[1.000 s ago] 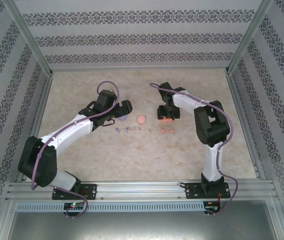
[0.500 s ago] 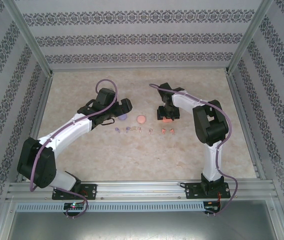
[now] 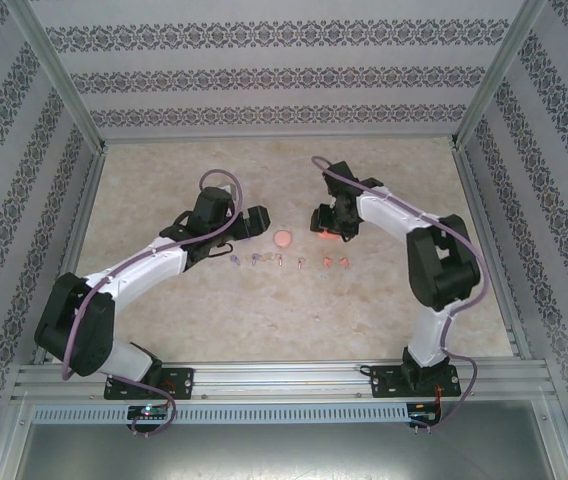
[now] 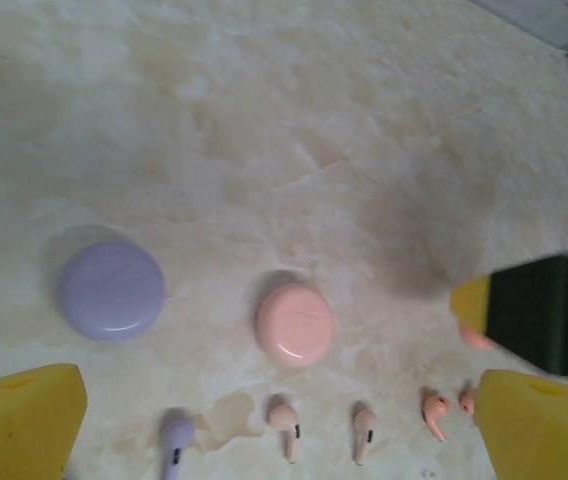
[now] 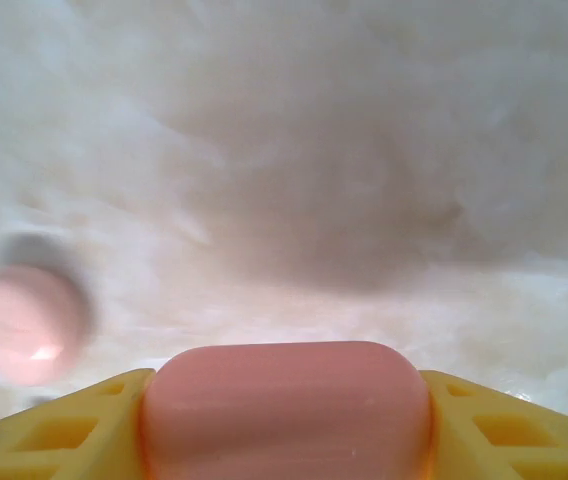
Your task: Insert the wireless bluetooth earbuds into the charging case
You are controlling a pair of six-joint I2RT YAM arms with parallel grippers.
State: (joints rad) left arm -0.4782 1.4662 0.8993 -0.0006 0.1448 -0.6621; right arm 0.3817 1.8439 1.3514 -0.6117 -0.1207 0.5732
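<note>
A table (image 3: 264, 330) with a pale beige, marbled top carries everything. A round purple case (image 4: 112, 290) lies flat on it, lid shut. A round pink case (image 4: 295, 323), also shut, lies apart from it, to its right in the left wrist view. Nearer the table's front edge a loose row of small earbuds runs across the top: two purple earbuds (image 3: 236, 260) at the left end, two pink earbuds (image 3: 278, 261) in the middle, two orange earbuds (image 3: 343, 262) at the right, none touching a case
</note>
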